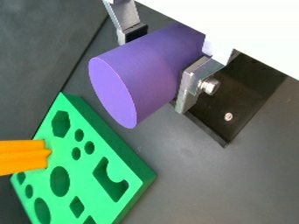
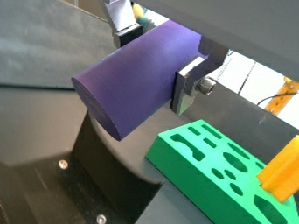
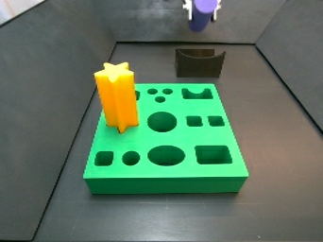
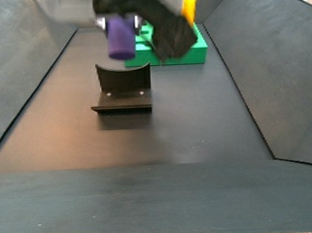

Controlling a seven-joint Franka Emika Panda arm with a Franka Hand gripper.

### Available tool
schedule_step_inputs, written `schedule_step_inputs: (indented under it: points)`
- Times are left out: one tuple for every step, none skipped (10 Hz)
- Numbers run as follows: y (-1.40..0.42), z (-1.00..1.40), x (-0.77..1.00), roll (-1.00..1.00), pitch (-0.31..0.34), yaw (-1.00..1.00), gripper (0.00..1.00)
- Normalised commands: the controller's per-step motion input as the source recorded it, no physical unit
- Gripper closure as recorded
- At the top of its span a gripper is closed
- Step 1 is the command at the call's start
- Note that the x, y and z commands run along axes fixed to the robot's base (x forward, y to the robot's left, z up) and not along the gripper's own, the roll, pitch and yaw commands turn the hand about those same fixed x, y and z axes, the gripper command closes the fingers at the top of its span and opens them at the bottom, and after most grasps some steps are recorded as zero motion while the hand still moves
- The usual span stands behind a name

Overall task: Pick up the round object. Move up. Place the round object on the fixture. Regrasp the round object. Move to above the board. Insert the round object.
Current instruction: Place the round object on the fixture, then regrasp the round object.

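The round object (image 1: 135, 74) is a smooth purple cylinder, and my gripper (image 1: 158, 57) is shut on it, one silver finger (image 1: 193, 80) pressed on each side. Both wrist views show this grip, with the purple peg (image 2: 131, 80) between the plates of the gripper (image 2: 158, 58). In a side view the gripper (image 4: 120, 15) holds the peg (image 4: 121, 38) in the air just above the fixture (image 4: 123, 87), apart from it. The green board (image 3: 164, 142) lies in front of the fixture (image 3: 198, 62), and the peg (image 3: 205, 8) is high at the frame's edge.
An orange star post (image 3: 116, 95) stands upright in the board near one edge. Several shaped holes in the board are empty. Dark sloping walls enclose the black floor (image 4: 147, 158) on both sides.
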Motion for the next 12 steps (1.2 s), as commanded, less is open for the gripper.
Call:
schedule_step_inputs:
  points:
    - [0.14,-1.0,0.17,-0.68,0.145,-0.14,1.0]
    - [0.14,-1.0,0.17,-0.45,0.109,-0.16,1.0]
    - [0.14,-1.0,0.18,-0.3,0.082,-0.17,1.0]
    - [0.14,-1.0,0.19,-0.19,0.048,-0.17,1.0]
    - [0.11,-0.76,0.16,-0.16,0.019,-0.15,1.0]
    - [0.09,-0.57,0.13,-0.15,0.001,-0.14,1.0]
    - [0.08,-0.45,0.11,-0.15,-0.01,-0.13,1.0]
    - [0.06,-0.21,0.1,-0.14,-0.032,-0.1,1.0]
    - [0.05,-0.17,0.06,-0.11,-0.031,-0.09,1.0]
    - [-0.5,-0.17,0.0,0.0,0.0,0.0,1.0]
    - [0.0,0.0,0.0,0.0,0.0,0.0,0.0]
    - [0.0,1.0,0.0,0.06,-0.01,0.0,0.0]
